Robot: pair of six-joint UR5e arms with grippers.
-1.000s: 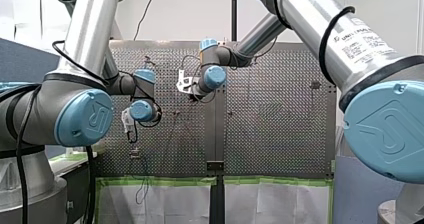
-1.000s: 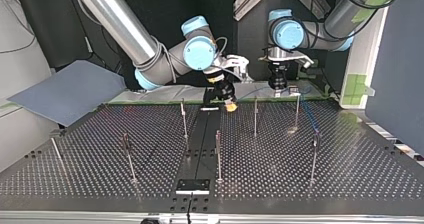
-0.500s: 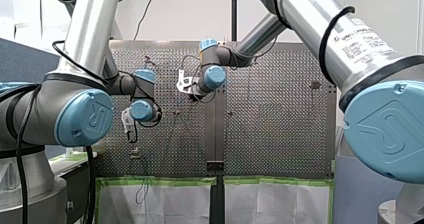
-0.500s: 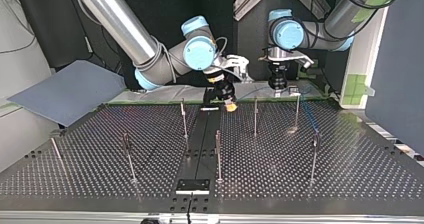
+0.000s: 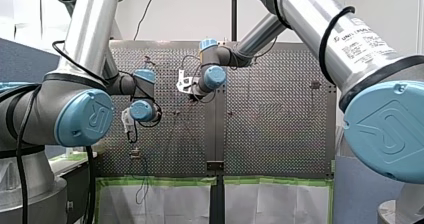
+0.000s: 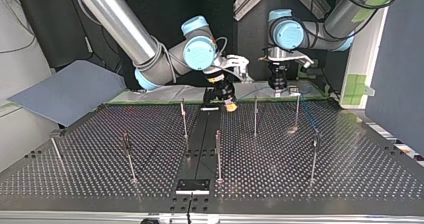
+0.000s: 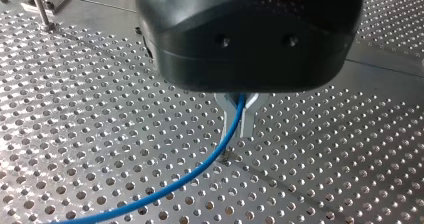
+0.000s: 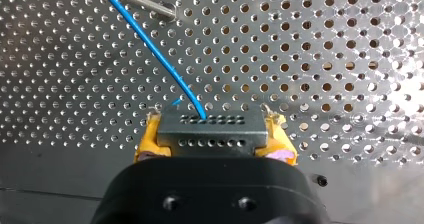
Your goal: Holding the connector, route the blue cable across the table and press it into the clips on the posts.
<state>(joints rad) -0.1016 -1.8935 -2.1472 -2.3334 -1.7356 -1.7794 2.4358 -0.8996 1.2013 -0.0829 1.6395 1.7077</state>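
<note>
**Item 1, my right gripper [image 6: 224, 98].** In the top view it sits left of centre, with the arm descending from 11 o'clock and the wrist tilted down over the far edge of the table [image 6: 350, 174]. Only the right wrist view shows its yellow pads [image 8: 148, 143] clamped on the grey connector [image 8: 210, 125]. The blue cable [image 8: 150, 46] leaves the connector toward 11 o'clock.

**Item 2, my left gripper [image 6: 278, 83].** It is further right, with the arm entering from 1 o'clock and the gripper pointing straight down. Only the left wrist view shows its metal fingers [image 7: 248, 126] pinched on the cable, which runs off toward 8 o'clock.

**Item 3, posts [image 6: 255, 116].** They stand upright, spread across the table. Neither grip is legible in the front view.
</note>
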